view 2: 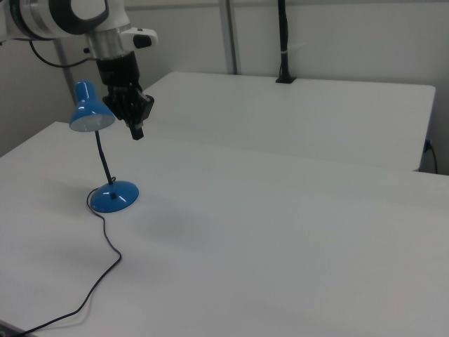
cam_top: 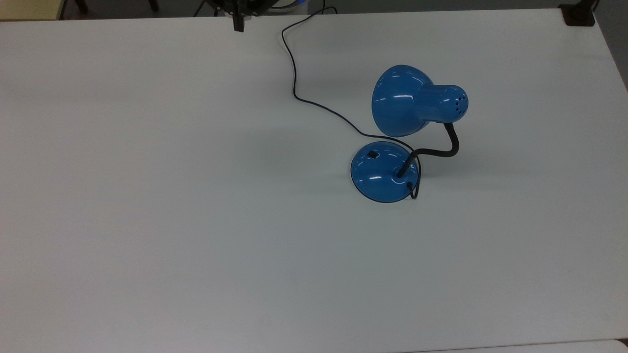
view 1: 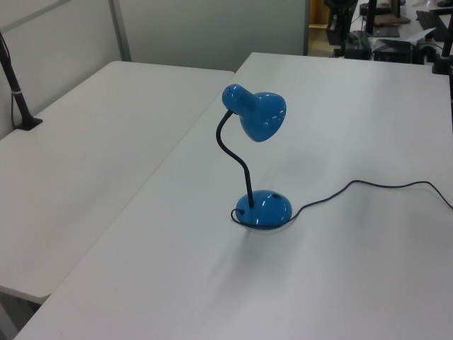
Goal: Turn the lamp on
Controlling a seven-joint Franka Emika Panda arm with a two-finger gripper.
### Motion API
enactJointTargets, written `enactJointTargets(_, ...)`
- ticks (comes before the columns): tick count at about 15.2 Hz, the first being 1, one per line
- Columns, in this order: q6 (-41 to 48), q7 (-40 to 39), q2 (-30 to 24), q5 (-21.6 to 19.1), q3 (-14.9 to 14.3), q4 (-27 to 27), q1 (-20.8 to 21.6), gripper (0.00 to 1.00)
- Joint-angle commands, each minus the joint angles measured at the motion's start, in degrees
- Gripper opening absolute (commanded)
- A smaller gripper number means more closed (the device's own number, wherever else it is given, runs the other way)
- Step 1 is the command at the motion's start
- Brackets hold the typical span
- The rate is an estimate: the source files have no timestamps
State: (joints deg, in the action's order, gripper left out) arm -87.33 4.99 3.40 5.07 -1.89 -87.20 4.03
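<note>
The lamp stands on the white table (cam_top: 196,220), right of centre in the top view. Its glossy blue shade (cam_top: 400,100) hangs from a black gooseneck (cam_top: 441,149) over the round blue base (cam_top: 380,171), which carries a small black switch (cam_top: 373,155). A thin dark cord (cam_top: 314,103) runs off to the far edge. No glow shows under the shade (view 1: 258,113). My gripper (cam_top: 238,24) hangs at the top view's upper edge, far from the base. In the right view the gripper (view 2: 137,130) is in the air beside the shade (view 2: 88,112), well above the base (view 2: 114,198).
A black clamp (cam_top: 579,14) sits on the table's far right corner in the top view. A second white table (view 1: 106,142) adjoins, with a black post (view 1: 18,92) on it. Dark equipment (view 1: 396,35) stands beyond the table's far end.
</note>
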Motion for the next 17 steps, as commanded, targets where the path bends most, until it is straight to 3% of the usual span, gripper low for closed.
enactJointTargets(1,0.58,-1.65,-0.59,0.03,-0.57,-0.77,0.81,0.00)
enactJointTargets(8,-0.64,-1.65,-1.29,-0.32,-0.57,-2.53,1.25,0.00)
enactJointTargets(12,-6.35,-1.83,-4.54,-1.29,-0.39,-9.37,1.51,0.00)
enactJointTargets(17,-11.89,-1.91,-5.25,-3.40,-0.22,-14.13,3.53,0.00)
